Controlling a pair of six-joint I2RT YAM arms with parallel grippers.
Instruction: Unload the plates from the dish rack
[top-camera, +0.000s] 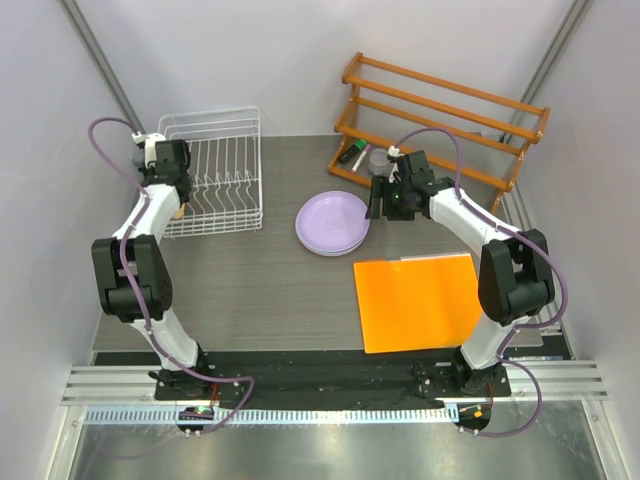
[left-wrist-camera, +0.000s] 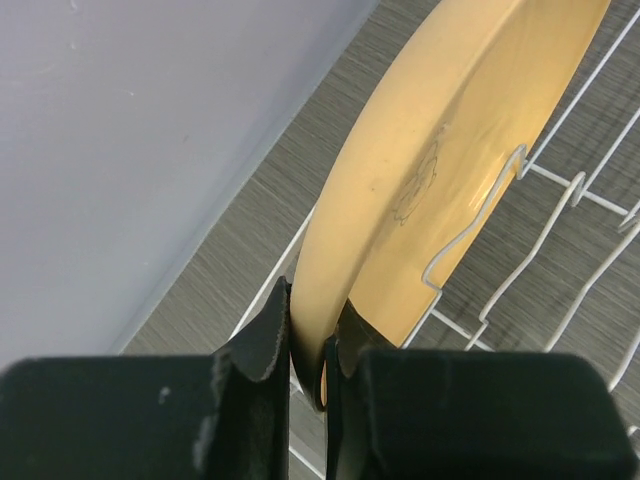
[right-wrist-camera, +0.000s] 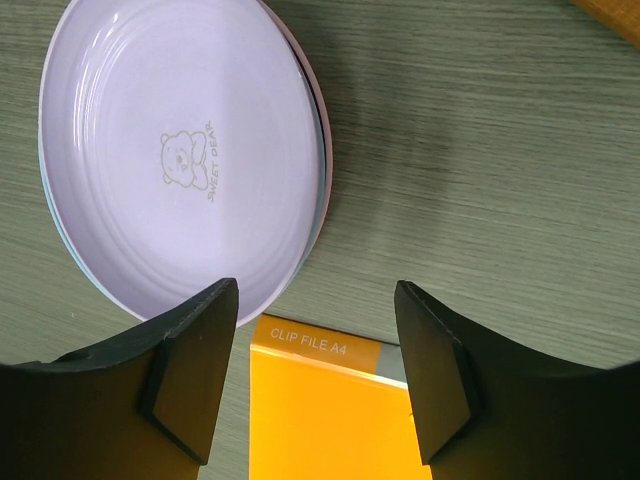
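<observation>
The left gripper (left-wrist-camera: 310, 330) has its two fingers pinched tight on the rim of the yellow plate (left-wrist-camera: 440, 130). The plate stands on its edge inside the rack (top-camera: 210, 170), at the left end. From the gripper, the plate runs straight ahead and away, thin side toward the fingers. One finger is on the plate's back and one is on its front. A bent wire (left-wrist-camera: 470, 220) of the rack leans on the plate's front, just ahead of the fingers.

This is the thing that matters most, I think. The plate sits in a slot, so it has to slide out along its own flat face, up and away from the wires. If it gets pulled sideways, it may catch on that bent wire.

The left arm reaches far forward, and its wrist tips down into the rack. It is the arm by the rack, and it has the plate.

The right gripper (right-wrist-camera: 315, 300) is wide open and holds nothing. It hangs pointing down, well apart from the rack. The purple plate (right-wrist-camera: 180, 150) lies flat just past its fingers and off to one side, on top of a small stack on the table (right-wrist-camera: 480, 150). An orange sheet (right-wrist-camera: 320, 420) lies right below the gap in the fingers. The right arm bends in toward the middle.
</observation>
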